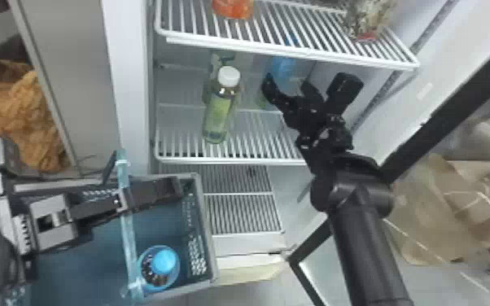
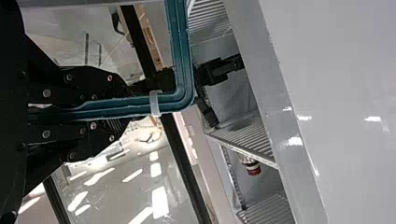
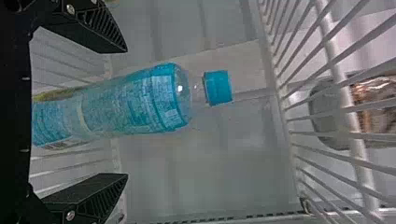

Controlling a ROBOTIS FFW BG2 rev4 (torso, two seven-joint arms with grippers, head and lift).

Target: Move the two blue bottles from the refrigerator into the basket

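Nearest, in the head view, the blue-walled rectangular basket with a grey rim (image 1: 209, 244) has its near side cut off by the bottom edge. 1 blue bottle with a round blue cap (image 1: 164, 261) stands in it, seen from above, its lower part hard to make out.

Over the basket, the left gripper (image 1: 154, 193) is closed on a blue-green bar-shaped handle (image 1: 128, 236); in the left wrist view its fingers pinch this bar from 2 sides, covering part of it.

Farther off, the right gripper (image 1: 288, 83) is inside the white-walled refrigerator (image 1: 132, 81), its 2 fingers spread wide and holding nothing. Between and beyond them is the other blue bottle, clear plastic with a blue label (image 3: 135, 100), upright on the middle white wire shelf (image 1: 232, 156). The gripper's body hides its base, and in the head view the upper shelf's bars partly screen its top.

A green-labelled clear bottle with a white cap (image 1: 217, 116) stands on the same shelf, to the left, overlapping a greenish bottle (image 1: 208, 87) behind it. On the upper white wire shelf (image 1: 289, 48), an orange item (image 1: 232, 9) and a mottled package (image 1: 368, 20) are cut off by the top edge; I cannot tell what either is.
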